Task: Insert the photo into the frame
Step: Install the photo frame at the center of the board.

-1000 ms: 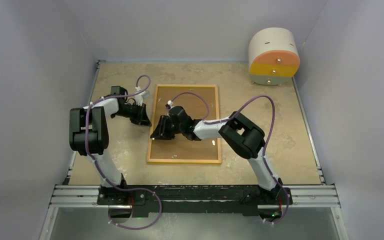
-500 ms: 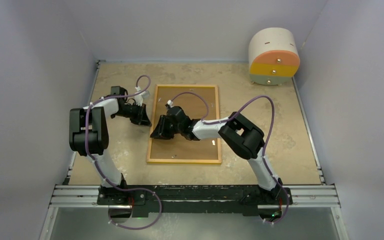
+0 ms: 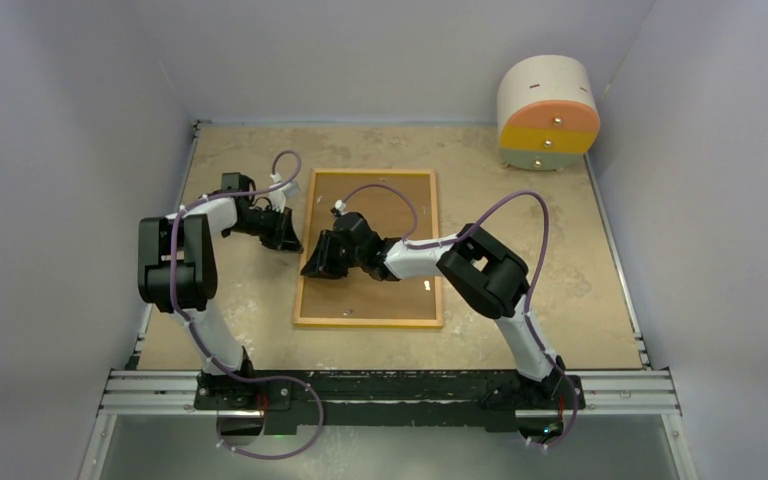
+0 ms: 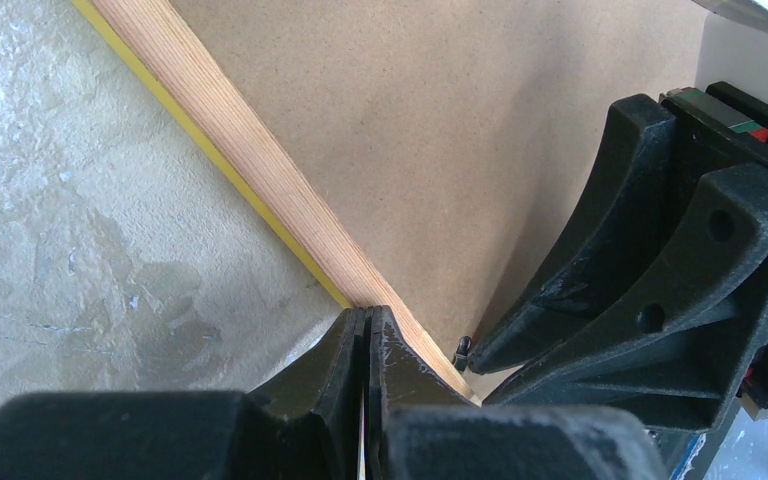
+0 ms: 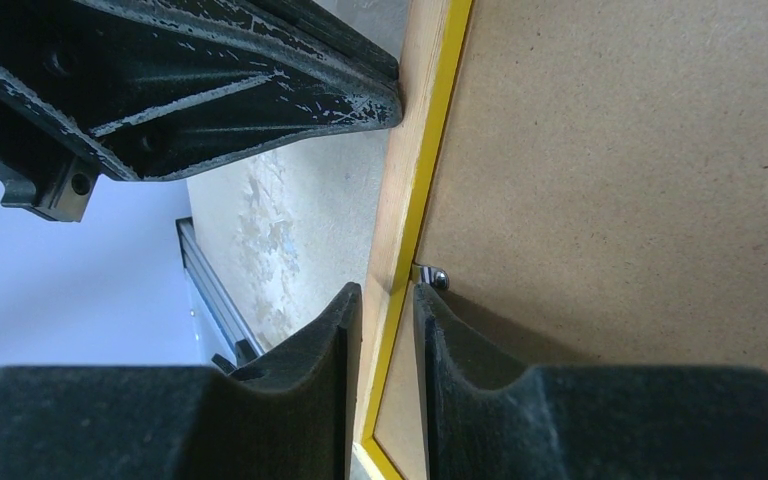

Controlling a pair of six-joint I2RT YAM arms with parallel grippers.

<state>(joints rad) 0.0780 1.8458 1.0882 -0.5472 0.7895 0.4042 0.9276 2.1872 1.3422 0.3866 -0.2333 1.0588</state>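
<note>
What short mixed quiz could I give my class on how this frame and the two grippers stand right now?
1. True or false: the frame lies back up, with a brown board in it.
2. The left gripper is: A) wide open, B) shut, C) holding a cup.
3. What sits between the fingers of the right gripper?
Key: 1 true; 2 B; 3 the frame's left border.
</note>
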